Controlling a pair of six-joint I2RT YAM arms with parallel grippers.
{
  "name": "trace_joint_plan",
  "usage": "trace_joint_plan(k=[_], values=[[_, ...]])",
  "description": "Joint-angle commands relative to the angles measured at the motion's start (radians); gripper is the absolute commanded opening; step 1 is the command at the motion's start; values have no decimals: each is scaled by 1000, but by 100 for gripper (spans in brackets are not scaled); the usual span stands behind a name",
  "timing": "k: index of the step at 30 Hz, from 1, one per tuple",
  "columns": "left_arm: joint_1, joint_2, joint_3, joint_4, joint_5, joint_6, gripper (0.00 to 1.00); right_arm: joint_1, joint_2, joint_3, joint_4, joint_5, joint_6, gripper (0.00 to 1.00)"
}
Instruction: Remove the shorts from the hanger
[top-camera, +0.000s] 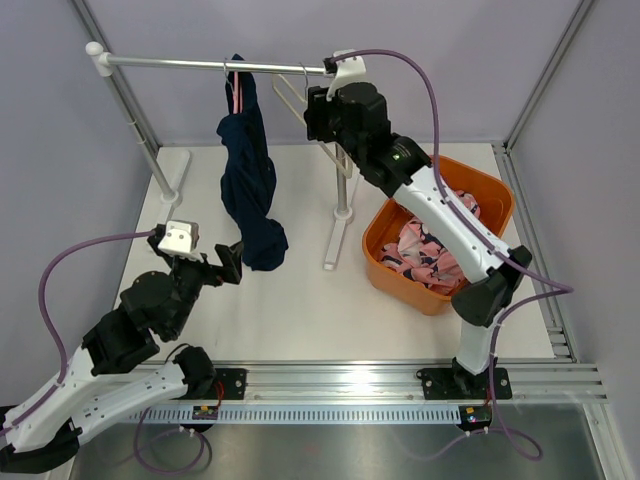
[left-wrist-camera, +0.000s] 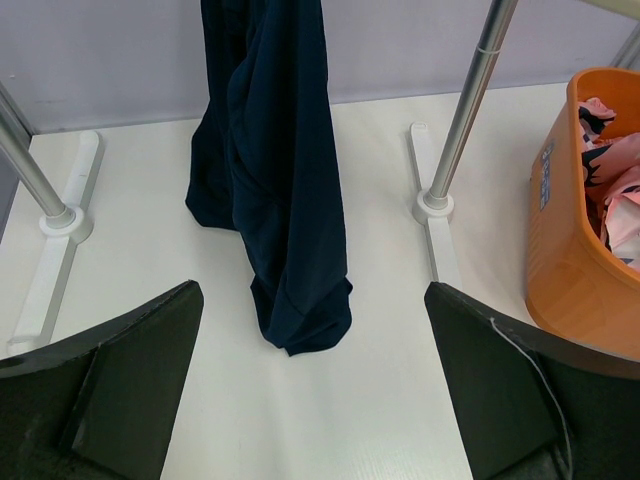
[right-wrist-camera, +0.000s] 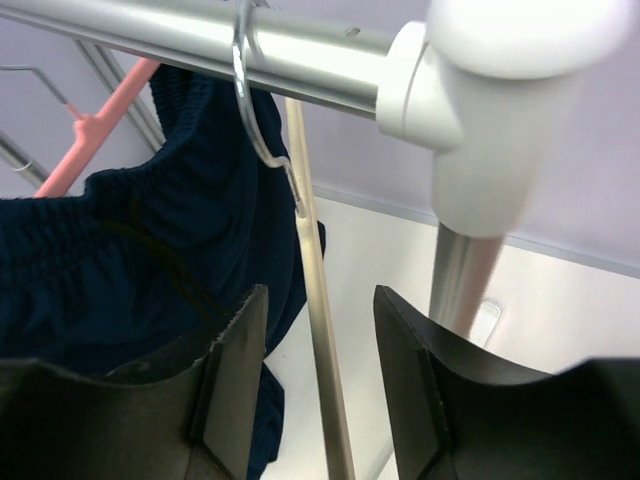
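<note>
Navy shorts, soft, light, limp, draped from pink hanger at upper centre-left, likely best pinched at gathered waistband; patterned shorts in orange basket; left hand spread wide, right hand parted, empty.

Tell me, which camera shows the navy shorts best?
The top view: the navy shorts show whole, from the pink hanger on the rail down to the hem. The left wrist view shows only the lower half; the right wrist view the waistband and part of the cloth below, close up.
</note>
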Motion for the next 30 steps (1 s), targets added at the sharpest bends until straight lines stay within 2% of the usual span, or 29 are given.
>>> trace_joint_plan(k=[1, 6, 9, 15, 22, 24, 26, 28, 30], values=[[-3, -20, -11, 67, -30, 21, 99, 1, -109, -57, 72, -33, 28, 57], [-1, -10, 27, 83, -42, 38, 99, 1, -191, -133, 69, -60, 55, 62], [-1, 40, 100, 93, -45, 35, 99, 1, -248, -214, 107, -70, 66, 68], [-1, 201, 267, 173, -99, 70, 99, 1, -325, -323, 104, -92, 87, 70], [17, 439, 478, 506, -209, 288, 99, 1, -512, -531, 153, -89, 121, 71], [68, 503, 527, 552, -211, 300, 99, 1, -575, -591, 153, -93, 141, 71], [154, 607, 632, 517, -173, 267, 98, 1, -629, -624, 141, -87, 149, 71], [261, 714, 770, 390, -86, 167, 95, 1, -676, -667, 126, -78, 149, 71], [318, 781, 850, 319, -27, 87, 92, 1, -704, -702, 115, -75, 149, 71]])
